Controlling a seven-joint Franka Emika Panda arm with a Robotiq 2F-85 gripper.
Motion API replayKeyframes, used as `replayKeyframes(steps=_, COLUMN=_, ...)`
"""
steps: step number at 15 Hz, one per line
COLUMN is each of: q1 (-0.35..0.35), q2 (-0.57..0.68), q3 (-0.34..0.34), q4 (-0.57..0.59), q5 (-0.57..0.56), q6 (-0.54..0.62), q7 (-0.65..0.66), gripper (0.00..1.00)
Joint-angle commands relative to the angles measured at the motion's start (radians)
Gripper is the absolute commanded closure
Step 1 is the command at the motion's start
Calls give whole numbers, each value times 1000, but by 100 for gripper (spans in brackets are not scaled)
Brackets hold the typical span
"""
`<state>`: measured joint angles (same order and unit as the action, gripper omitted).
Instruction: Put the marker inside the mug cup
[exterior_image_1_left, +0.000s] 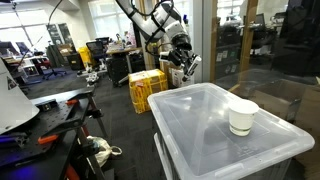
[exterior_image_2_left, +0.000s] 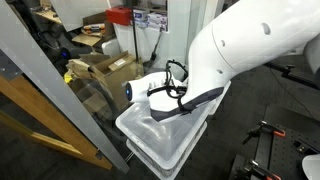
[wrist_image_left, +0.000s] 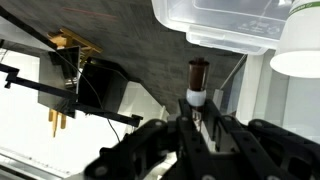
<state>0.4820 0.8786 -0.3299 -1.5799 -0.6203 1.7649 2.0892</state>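
While the pincer (wrist_image_left: 197, 108) clamps the marker (wrist_image_left: 198, 72) between its jaws, mug cup (exterior_image_1_left: 242, 117) apart on bin lid (exterior_image_1_left: 190, 125)

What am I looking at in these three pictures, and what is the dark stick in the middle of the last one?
This is a white robot arm with a gripper at its end. Two pictures come from cameras standing in the room. The third comes from a camera on the wrist, looking out along the gripper. A cream mug cup stands on the lid of a translucent plastic bin. The dark stick is the marker. The gripper holds it between its fingers, raised in the air and apart from the cup.
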Motion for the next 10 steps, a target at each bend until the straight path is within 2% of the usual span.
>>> replayKeyframes(steps=1, q1=-53, q2=5, q3=63, q4=50, q5=-40, q6=-104, q7=95, gripper=95)
replayKeyframes(steps=4, q1=-84, q2=7, q3=100, q4=66, q5=-73, q6=-129, q7=130, gripper=95)
replayKeyframes(steps=6, q1=-101, q2=0, q3=126, q4=60, q5=-112, q6=-103, q7=115, gripper=95)
replayKeyframes(steps=7, q1=-114, q2=0, q3=142, q4=52, q5=-110, q6=-110, q7=117, gripper=81)
replayKeyframes(steps=10, q1=-123, q2=1, q3=157, q4=57, q5=-125, q6=-109, q7=115, gripper=81)
